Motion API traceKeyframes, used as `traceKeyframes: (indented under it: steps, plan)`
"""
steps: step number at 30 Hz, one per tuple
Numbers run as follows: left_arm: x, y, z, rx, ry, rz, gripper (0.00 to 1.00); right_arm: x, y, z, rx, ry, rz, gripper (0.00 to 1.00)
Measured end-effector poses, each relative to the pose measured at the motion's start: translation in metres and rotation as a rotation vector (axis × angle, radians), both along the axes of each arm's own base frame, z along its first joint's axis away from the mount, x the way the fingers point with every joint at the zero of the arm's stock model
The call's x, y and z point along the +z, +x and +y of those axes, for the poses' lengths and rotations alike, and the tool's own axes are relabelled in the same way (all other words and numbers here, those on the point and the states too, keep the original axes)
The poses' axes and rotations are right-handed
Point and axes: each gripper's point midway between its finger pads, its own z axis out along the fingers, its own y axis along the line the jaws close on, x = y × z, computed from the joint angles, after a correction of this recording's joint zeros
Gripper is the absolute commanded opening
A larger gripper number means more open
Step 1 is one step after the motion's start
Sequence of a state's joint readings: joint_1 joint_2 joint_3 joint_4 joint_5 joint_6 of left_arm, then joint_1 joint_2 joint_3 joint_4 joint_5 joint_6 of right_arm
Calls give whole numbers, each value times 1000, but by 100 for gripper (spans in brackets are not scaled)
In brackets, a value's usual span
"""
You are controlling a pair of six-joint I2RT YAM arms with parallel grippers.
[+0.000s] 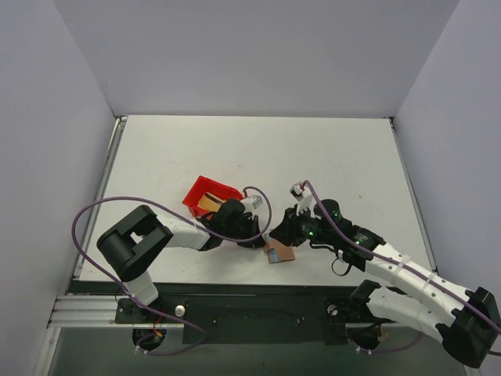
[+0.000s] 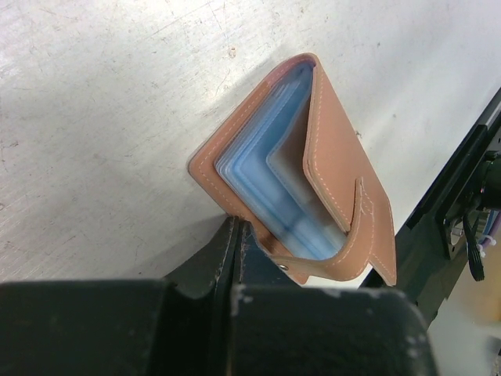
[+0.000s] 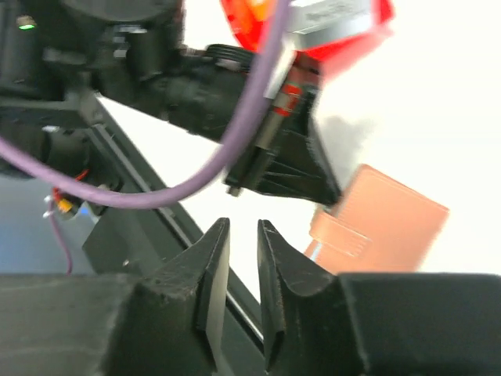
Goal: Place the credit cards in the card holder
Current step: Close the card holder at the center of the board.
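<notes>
The card holder (image 2: pixel 337 164) is a brown wallet lying half open on the white table, with light blue sleeves showing inside. My left gripper (image 2: pixel 235 222) is shut, pinching the edge of its lower cover. In the top view the wallet (image 1: pixel 280 253) lies near the table's front edge beside the left gripper (image 1: pixel 262 237) and under the right gripper (image 1: pixel 282 233). My right gripper (image 3: pixel 243 224) is open by a narrow gap and empty, hovering above the wallet (image 3: pixel 383 227). Gold-yellow credit cards (image 1: pixel 207 202) lie in the red bin (image 1: pixel 213 190).
The red bin stands just behind the left arm, and it also shows in the right wrist view (image 3: pixel 364 47). The left arm's wrist and purple cable (image 3: pixel 235 102) cross close in front of my right gripper. The table's dark front rail (image 1: pixel 235 301) is right beside the wallet.
</notes>
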State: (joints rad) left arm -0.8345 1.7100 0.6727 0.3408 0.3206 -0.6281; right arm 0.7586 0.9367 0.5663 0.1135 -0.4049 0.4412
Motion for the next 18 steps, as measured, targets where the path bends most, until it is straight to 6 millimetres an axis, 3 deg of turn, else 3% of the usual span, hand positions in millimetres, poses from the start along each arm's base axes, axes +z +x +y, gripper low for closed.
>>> traceKeyframes:
  steps: [3, 9, 13, 18]
  plan:
    - [0, 0, 0, 1, 0, 0, 0, -12, 11, -21, -115, -49, -15, 11]
    - [0, 0, 0, 2, 0, 0, 0, -63, 22, -56, -269, -181, 98, 10]
    - [0, 1, 0, 3, 1, 0, 0, -86, 24, -57, -273, -218, 177, 9]
    - [0, 1, 0, 3, 1, -1, 0, -108, 16, -42, -200, -216, 264, 8]
